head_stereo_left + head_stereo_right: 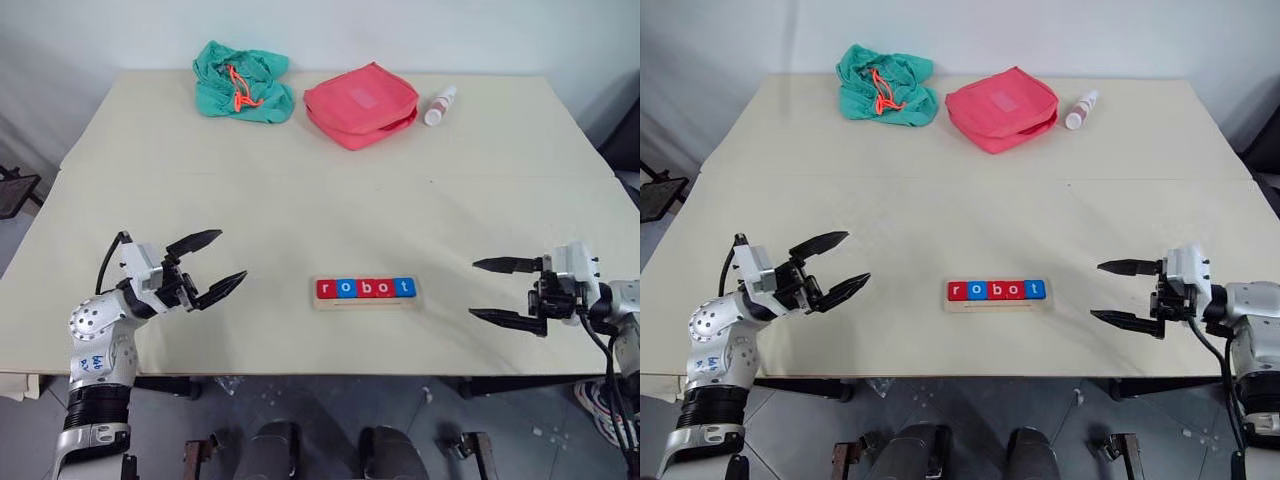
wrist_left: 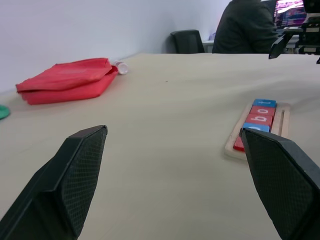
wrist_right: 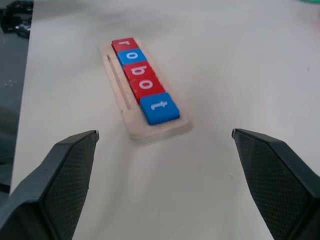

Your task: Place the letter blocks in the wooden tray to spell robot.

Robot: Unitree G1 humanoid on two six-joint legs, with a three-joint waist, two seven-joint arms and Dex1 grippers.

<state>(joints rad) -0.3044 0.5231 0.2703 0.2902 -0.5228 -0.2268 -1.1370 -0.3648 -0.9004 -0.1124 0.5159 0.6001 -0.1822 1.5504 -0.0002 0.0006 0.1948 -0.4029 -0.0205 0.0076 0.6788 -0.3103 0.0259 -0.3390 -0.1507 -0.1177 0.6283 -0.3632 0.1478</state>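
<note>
Wooden tray lies flat near worktop near edge, centre, long axis running left-right. Letter blocks fill it in touching row, red r at left end, blue t at right end, spelling robot. Left end effector left of tray, well apart, fingers spread, pointing right. Right end effector right of tray, fingers spread wide, pointing left, empty.

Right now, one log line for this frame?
five red and blue letter blocks: spell robot | pale wooden tray: holds all | left end effector: open | right end effector: open
</note>
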